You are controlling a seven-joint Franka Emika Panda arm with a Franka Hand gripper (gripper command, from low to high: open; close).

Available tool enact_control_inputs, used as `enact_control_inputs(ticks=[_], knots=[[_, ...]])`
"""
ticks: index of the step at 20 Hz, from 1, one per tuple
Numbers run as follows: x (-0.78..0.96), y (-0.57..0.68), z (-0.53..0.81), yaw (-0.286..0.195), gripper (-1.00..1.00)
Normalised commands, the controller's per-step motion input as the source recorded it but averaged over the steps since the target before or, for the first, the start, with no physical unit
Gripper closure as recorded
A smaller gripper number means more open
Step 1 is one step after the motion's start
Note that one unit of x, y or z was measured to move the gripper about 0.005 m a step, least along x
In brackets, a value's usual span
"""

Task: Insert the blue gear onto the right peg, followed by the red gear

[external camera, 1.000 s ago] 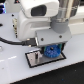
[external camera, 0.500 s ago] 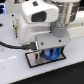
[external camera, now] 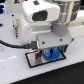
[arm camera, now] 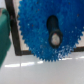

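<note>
Close under my wrist camera, blue gear (arm camera: 47, 31) fills the frame, its hub hole over a dark pin, seemingly the right peg (arm camera: 53, 36); seating uncertain. Lower centre of the exterior view: my claw (external camera: 49, 49) sits low over gear and base plate (external camera: 34, 60), lower than earlier; fingers partly visible, open and clear of the gear. Red gear unseen, still pending.
</note>
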Motion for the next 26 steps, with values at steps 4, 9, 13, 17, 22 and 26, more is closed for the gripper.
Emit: enact_control_inputs(ticks=[4, 9, 13, 17, 22, 26], knots=[[-0.2, 0.14, 0.52, 0.0, -1.0], [-0.46, 0.21, 0.3, 0.0, -1.0], [-0.61, 0.22, 0.17, 0.0, -1.0], [-0.79, 0.15, 0.02, 0.0, -1.0], [-0.77, 0.15, -0.01, 0.0, -1.0], [-0.74, 0.18, -0.06, 0.0, -1.0]])
